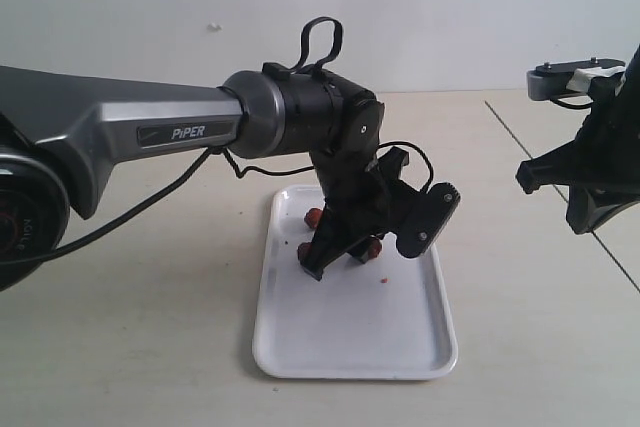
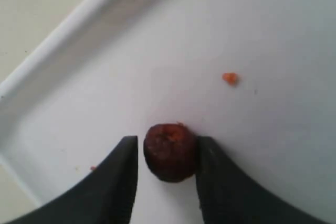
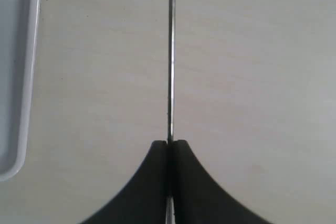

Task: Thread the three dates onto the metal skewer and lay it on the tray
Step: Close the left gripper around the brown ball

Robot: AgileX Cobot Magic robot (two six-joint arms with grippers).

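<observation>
In the left wrist view a dark reddish-brown date (image 2: 170,152) lies on the white tray (image 2: 68,30). My left gripper (image 2: 167,145) straddles it: one finger touches the date and a thin gap shows at the other. In the exterior view this gripper (image 1: 335,255) points down into the tray's (image 1: 350,347) far end. One date (image 1: 313,215) lies beside it and another date (image 1: 372,247) peeks out from behind it. My right gripper (image 3: 169,144) is shut on the thin metal skewer (image 3: 170,51), which runs straight out over bare table. That arm (image 1: 585,182) hangs at the right edge.
A tiny orange-red crumb (image 2: 230,78) lies on the tray floor near the date, also seen as a crumb (image 1: 386,278) in the exterior view. The tray's rim (image 3: 23,77) shows to one side of the skewer. The skewer crosses above the tabletop at the right.
</observation>
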